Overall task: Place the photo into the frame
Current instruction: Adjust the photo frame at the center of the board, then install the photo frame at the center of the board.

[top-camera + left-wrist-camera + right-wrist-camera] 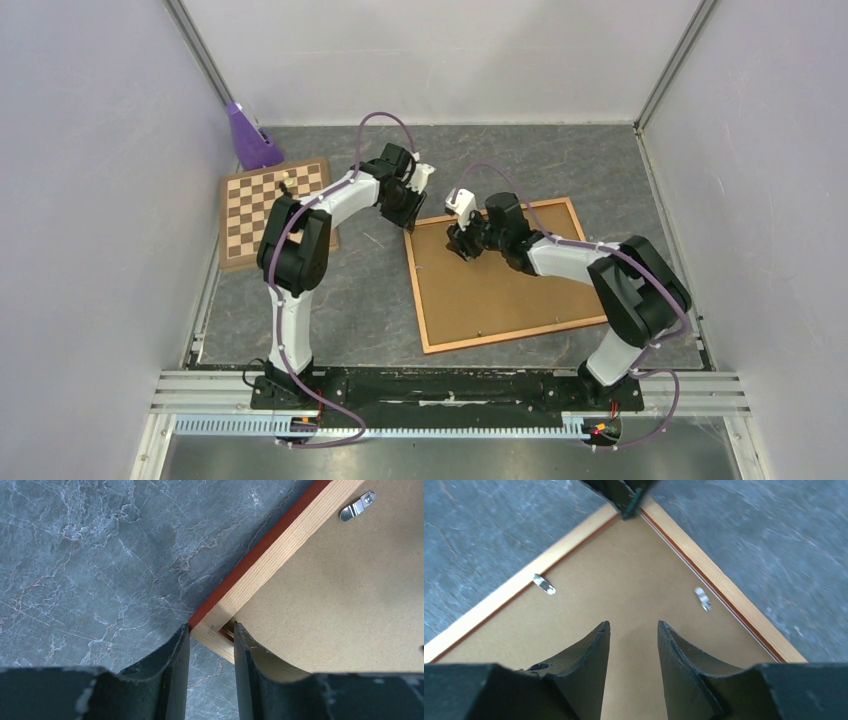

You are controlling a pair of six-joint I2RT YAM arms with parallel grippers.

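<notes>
No photo in view; fitting unconfirmed.
Orange-brown wooden frame [500, 338] lies back-up on your grey marbled bench [370, 300], brown hardboard backing panel [490, 290] inside. Left hand [210, 627] straddles the frame's far-left corner, grip unclear; right hand [633, 625] spread empty over the panel.

I see the frame [277, 555] lying flat, back side up, on the grey table [370, 290], right of centre and slightly skewed. Its orange-brown rails enclose a brown backing panel [500, 285] with metal clips [544, 584].
</notes>
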